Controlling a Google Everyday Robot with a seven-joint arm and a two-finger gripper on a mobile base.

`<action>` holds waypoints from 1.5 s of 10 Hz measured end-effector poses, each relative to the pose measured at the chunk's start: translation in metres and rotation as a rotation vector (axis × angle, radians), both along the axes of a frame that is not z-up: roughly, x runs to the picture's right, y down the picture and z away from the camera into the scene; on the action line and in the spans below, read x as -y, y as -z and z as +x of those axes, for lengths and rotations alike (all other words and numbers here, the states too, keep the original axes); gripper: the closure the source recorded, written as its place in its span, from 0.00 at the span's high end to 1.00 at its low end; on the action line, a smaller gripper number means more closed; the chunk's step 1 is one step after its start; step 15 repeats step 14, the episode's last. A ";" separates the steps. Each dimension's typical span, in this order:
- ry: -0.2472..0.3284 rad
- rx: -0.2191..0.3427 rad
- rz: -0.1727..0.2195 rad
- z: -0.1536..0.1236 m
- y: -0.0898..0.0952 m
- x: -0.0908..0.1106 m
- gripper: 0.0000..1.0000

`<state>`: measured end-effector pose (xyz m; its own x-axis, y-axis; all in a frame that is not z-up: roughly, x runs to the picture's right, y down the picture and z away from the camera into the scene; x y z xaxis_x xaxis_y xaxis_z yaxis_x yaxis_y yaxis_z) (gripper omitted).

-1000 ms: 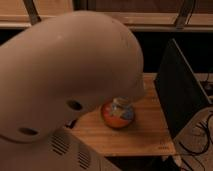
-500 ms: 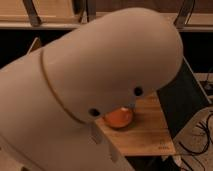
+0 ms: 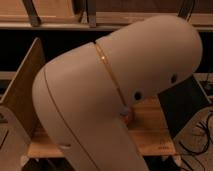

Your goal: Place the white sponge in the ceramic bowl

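Observation:
My arm's large white casing [image 3: 115, 95] fills most of the camera view. Only a small orange-red sliver of the ceramic bowl [image 3: 129, 116] shows at the casing's lower right edge, on the wooden table [image 3: 152, 127]. The white sponge is hidden. My gripper is out of sight behind the arm casing, so I cannot place it relative to the bowl.
A dark upright panel [image 3: 186, 107] stands at the table's right side, with cables [image 3: 200, 137] below it. A slanted wooden board [image 3: 22, 95] stands at the left. A wooden shelf [image 3: 60, 20] runs along the back.
The arm casing has swung across the view to the right. It now covers the gripper seen over the bowl a second ago, and nearly all of the bowl.

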<state>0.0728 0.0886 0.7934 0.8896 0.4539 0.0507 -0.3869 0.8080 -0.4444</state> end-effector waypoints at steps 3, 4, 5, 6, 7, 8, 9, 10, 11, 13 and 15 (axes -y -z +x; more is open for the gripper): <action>-0.001 0.001 0.000 0.000 0.000 0.000 0.26; -0.001 0.001 0.000 0.000 0.000 0.000 0.34; -0.001 0.000 0.000 0.000 0.000 0.000 0.44; -0.001 0.000 0.000 0.000 0.000 0.000 0.54; -0.002 0.000 0.000 0.000 0.000 0.000 0.64; -0.002 0.000 0.000 0.000 0.000 0.000 0.75; -0.002 0.000 0.000 0.001 0.000 0.000 0.79; -0.002 -0.001 0.000 0.001 0.000 0.000 0.80; -0.002 -0.001 0.000 0.001 0.000 0.000 0.80; -0.002 -0.001 0.000 0.001 0.000 0.000 0.80; -0.002 -0.001 0.000 0.001 0.000 0.000 0.80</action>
